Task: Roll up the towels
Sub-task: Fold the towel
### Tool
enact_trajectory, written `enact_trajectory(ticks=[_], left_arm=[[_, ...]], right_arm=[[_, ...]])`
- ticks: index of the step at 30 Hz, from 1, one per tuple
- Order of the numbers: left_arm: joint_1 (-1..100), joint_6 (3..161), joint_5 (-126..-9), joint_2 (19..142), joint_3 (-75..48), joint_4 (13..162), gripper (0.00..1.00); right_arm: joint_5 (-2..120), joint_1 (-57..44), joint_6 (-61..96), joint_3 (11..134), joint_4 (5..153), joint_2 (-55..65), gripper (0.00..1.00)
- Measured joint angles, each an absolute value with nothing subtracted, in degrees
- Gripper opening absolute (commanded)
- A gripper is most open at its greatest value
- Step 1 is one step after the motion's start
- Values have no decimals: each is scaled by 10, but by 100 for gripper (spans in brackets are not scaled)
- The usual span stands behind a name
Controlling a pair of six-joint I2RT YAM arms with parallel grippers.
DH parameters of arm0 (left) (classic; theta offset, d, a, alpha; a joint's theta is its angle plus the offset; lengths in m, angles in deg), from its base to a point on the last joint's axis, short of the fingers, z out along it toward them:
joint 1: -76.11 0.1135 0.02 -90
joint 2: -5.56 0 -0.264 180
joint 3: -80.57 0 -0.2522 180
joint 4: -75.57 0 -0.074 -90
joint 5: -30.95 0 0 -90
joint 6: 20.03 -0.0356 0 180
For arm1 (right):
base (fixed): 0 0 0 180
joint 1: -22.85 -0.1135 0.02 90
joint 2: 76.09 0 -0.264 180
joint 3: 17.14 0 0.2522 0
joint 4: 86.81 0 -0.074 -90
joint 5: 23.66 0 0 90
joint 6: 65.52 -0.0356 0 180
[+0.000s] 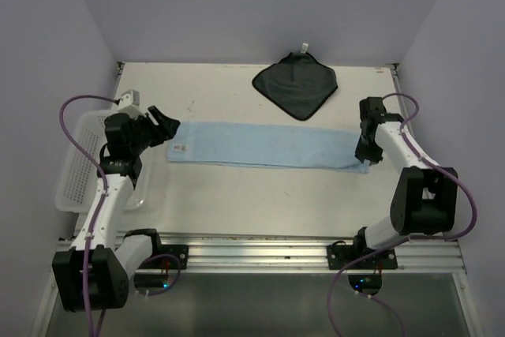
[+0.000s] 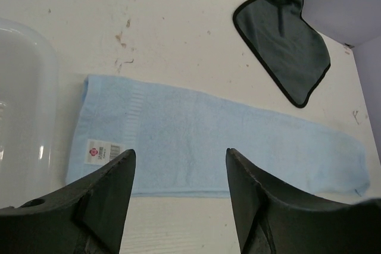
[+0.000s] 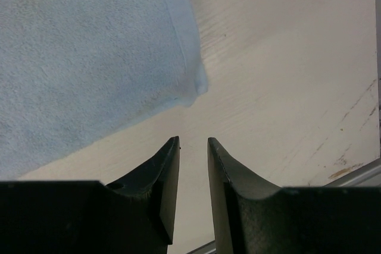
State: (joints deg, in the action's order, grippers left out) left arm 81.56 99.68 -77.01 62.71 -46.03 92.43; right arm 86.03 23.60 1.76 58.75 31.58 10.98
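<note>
The light blue towel (image 1: pixel 267 145) lies flat as a long folded strip across the middle of the table, with a small label at its left end. It also shows in the left wrist view (image 2: pixel 214 144) and the right wrist view (image 3: pixel 89 52). The dark grey towel (image 1: pixel 296 84), with a white tag, lies flat at the back; it also shows in the left wrist view (image 2: pixel 284 46). My left gripper (image 1: pixel 169 126) (image 2: pixel 180 154) is open and empty, above the strip's left end. My right gripper (image 1: pixel 364 157) (image 3: pixel 193 141) is narrowly open and empty, just off the strip's right near corner.
A white plastic mesh basket (image 1: pixel 79 171) stands at the table's left edge beside the left arm; its rim shows in the left wrist view (image 2: pixel 27 111). A metal rail (image 1: pixel 260 254) runs along the near edge. Walls close in the back and sides.
</note>
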Motion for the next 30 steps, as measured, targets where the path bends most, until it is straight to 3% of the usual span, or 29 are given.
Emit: enact_trajectory(ticks=[22,28,30], left_arm=[[798,978,-819,642,-462,938,74],[798,974,-818,642,-462,940,74],[798,973,-818,642,-462,942,75]], right_arm=[[865,243,-5,544,434,215,31],[868,245,-3,546,442,218,15],[870,245,-2,546,442,218,14]])
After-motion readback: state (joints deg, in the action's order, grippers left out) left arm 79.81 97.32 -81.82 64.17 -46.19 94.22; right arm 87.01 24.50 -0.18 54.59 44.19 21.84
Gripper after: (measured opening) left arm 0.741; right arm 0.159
